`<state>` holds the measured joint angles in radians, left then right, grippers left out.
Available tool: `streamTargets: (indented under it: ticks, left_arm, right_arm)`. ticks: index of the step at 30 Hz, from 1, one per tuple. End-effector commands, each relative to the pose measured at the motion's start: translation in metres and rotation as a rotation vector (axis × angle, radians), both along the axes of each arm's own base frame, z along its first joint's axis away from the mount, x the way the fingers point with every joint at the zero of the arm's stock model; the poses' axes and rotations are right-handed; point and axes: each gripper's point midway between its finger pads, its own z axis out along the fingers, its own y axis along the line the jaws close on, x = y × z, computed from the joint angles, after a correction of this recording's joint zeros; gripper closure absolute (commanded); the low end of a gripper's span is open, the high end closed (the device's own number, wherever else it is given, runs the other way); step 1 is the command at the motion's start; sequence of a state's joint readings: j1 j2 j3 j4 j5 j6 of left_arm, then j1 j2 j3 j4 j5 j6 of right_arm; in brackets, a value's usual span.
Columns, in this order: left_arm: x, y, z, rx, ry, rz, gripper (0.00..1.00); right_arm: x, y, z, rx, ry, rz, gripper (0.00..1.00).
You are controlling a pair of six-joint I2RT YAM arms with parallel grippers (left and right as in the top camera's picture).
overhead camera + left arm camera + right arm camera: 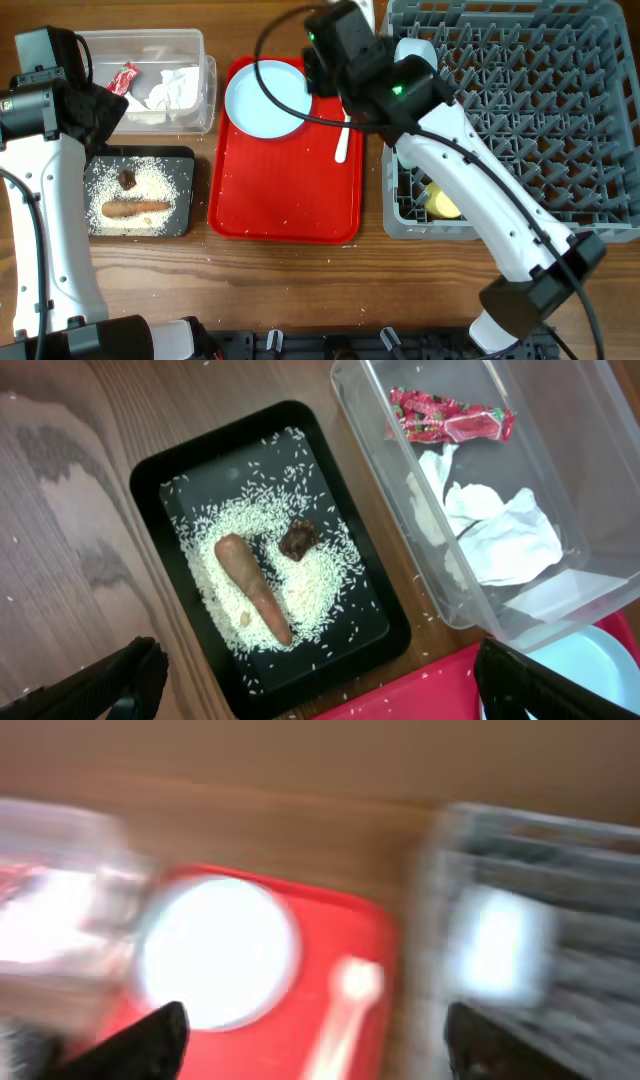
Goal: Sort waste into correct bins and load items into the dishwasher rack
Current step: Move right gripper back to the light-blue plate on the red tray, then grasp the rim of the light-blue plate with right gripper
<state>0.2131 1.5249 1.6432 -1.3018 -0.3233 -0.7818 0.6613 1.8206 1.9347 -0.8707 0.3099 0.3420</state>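
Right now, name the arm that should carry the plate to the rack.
Right. The right gripper hangs open by the plate, beside the rack; the left gripper sits farther off, above the black tray.

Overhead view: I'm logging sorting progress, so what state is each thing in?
Clear tub: holds red wrapper and white tissue.
Black tray: holds crumbs, brown food piece, dark lump.
Plate: flat on red tray, empty.
Spoon: lying on red tray, beside plate.
Yellow cup: inside rack.
Left gripper: open, empty.
Right gripper: open, empty.
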Motion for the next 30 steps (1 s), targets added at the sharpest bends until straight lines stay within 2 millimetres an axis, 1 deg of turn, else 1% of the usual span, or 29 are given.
streamTargets:
  ticks: [1, 2, 3, 4, 5, 6, 8, 9, 10, 11, 12, 13, 14, 17, 19, 20, 21, 22, 23, 24, 26, 29, 30]
  left_arm:
    - [0.001, 0.0, 0.004, 0.006, -0.004, -0.016, 0.0]
    - [0.001, 0.0, 0.004, 0.006, -0.004, -0.016, 0.0]
    - [0.001, 0.0, 0.004, 0.006, -0.004, -0.016, 0.0]
    - [0.001, 0.0, 0.004, 0.006, -0.004, -0.016, 0.0]
    - [0.001, 0.0, 0.003, 0.006, -0.004, -0.016, 0.0]
    - [0.001, 0.0, 0.003, 0.006, -0.004, -0.016, 0.0]
    - [0.001, 0.0, 0.003, 0.006, -0.004, -0.016, 0.0]
    - [0.001, 0.0, 0.003, 0.006, -0.004, -0.016, 0.0]
    - [0.001, 0.0, 0.004, 0.006, -0.004, -0.016, 0.0]
    - [0.001, 0.0, 0.003, 0.006, -0.004, -0.016, 0.0]
    - [0.001, 0.0, 0.004, 0.006, -0.004, -0.016, 0.0]
    - [0.001, 0.0, 0.003, 0.006, -0.004, -0.016, 0.0]
    - [0.001, 0.0, 0.004, 0.006, -0.004, -0.016, 0.0]
    - [0.001, 0.0, 0.003, 0.006, -0.004, -0.016, 0.0]
    - [0.001, 0.0, 0.004, 0.006, -0.004, -0.016, 0.0]
    - [0.001, 0.0, 0.003, 0.006, -0.004, -0.016, 0.0]
    - [0.001, 0.0, 0.004, 0.006, -0.004, -0.016, 0.0]
    - [0.001, 0.0, 0.003, 0.006, -0.004, -0.016, 0.0]
    - [0.001, 0.0, 0.004, 0.006, -0.004, -0.016, 0.0]
    - [0.001, 0.0, 0.003, 0.006, -0.004, -0.016, 0.0]
    - [0.001, 0.0, 0.004, 0.006, -0.004, -0.016, 0.0]
    - [0.001, 0.0, 0.004, 0.006, -0.004, -0.016, 0.0]
    - [0.001, 0.0, 0.003, 0.006, -0.004, -0.016, 0.0]
  right_arm:
    - [-0.001, 0.048, -0.073, 0.19, 0.233, 0.027, 0.24]
    - [0.003, 0.051, -0.1, 0.207, 0.294, -0.042, 0.3]
    - [0.007, 0.054, -0.13, 0.215, 0.354, -0.103, 0.31]
    - [0.009, 0.056, -0.155, 0.214, 0.397, -0.147, 0.34]
    - [0.01, 0.057, -0.18, 0.216, 0.439, -0.195, 0.4]
    - [0.01, 0.056, -0.2, 0.21, 0.475, -0.23, 0.44]
    - [0.008, 0.055, -0.226, 0.192, 0.525, -0.256, 0.47]
    - [0.006, 0.053, -0.242, 0.178, 0.551, -0.277, 0.48]
    - [0.005, 0.053, -0.251, 0.17, 0.563, -0.282, 0.49]
    - [0.003, 0.055, -0.265, 0.172, 0.592, -0.29, 0.5]
    - [0.003, 0.061, -0.274, 0.198, 0.612, -0.287, 0.52]
    - [0.005, 0.064, -0.276, 0.209, 0.615, -0.281, 0.55]
    - [0.005, 0.064, -0.28, 0.212, 0.617, -0.289, 0.6]
    - [0.005, 0.063, -0.29, 0.218, 0.633, -0.313, 0.69]
    - [0.001, 0.064, -0.295, 0.226, 0.661, -0.324, 0.72]
    - [0.0, 0.064, -0.295, 0.225, 0.665, -0.323, 0.76]
    - [-0.002, 0.063, -0.296, 0.222, 0.674, -0.324, 0.82]
    - [-0.007, 0.063, -0.297, 0.218, 0.699, -0.321, 0.96]
    - [-0.012, 0.061, -0.298, 0.216, 0.729, -0.318, 0.96]
    - [-0.013, 0.063, -0.298, 0.221, 0.746, -0.285, 0.96]
    - [-0.012, 0.065, -0.294, 0.235, 0.779, -0.161, 0.96]
    - [-0.009, 0.054, -0.288, 0.279, 0.835, -0.066, 0.96]
    - [-0.003, 0.048, -0.279, 0.296, 0.832, 0.014, 0.96]
